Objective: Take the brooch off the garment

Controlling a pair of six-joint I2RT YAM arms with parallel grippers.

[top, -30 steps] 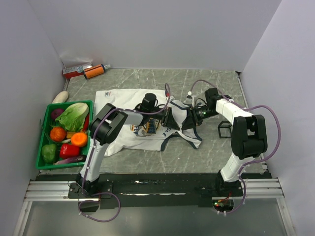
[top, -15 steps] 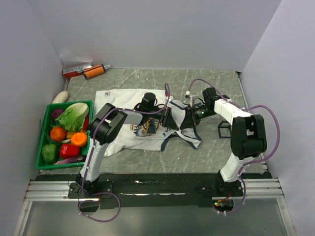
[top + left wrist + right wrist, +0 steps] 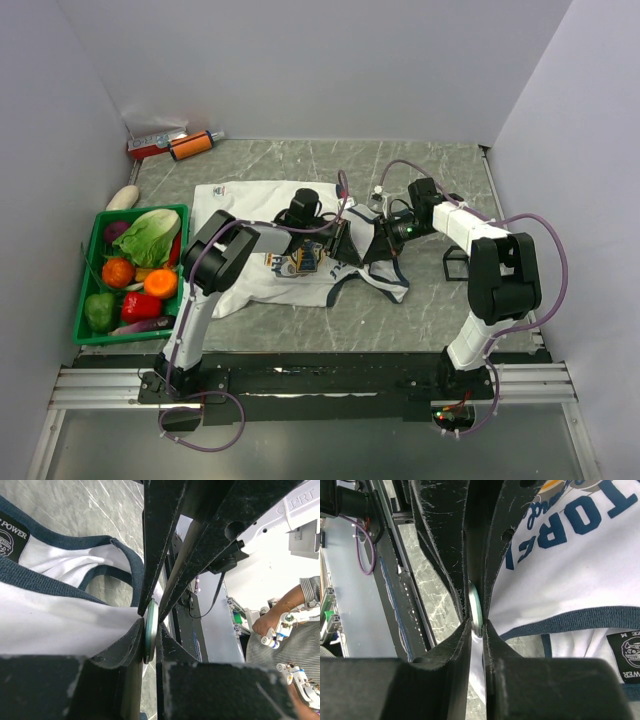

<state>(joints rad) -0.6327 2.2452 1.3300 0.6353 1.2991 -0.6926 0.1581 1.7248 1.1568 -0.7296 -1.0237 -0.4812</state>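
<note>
Both arms meet over the right side of the jersey [image 3: 240, 205], which lies flat on the grey marble-pattern tabletop [image 3: 430, 170], neck end toward the right arm.

Left gripper [image 3: 340, 240]: closed. In the left wrist view its 2 fingers pinch the brooch [image 3: 150, 630], a thin greenish-silver disc seen edge-on, with the jersey's white cloth [image 3: 60, 625] and navy trim running up to the disc from the left.

Right gripper [image 3: 372, 243]: coming in from the opposite side, also clamped on the same disc. In the right wrist view the brooch [image 3: 476, 607] sits edge-on between the 2 fingertips of the right gripper [image 3: 477, 625], with the printed chest of the jersey [image 3: 560, 580] just beside it on the right.

Each wrist camera shows the other gripper's fingers coming in from the top, nose to nose, so 4 fingers crowd 1 disc.

Brooch location: at the jersey's navy-trimmed edge, between the 2 grippers. From the top camera it is hidden by them. Can't tell whether it's detached from the cloth.

Off to the left: green crate [image 3: 145, 208] of vegetables, well apart from the jersey's working end.
</note>
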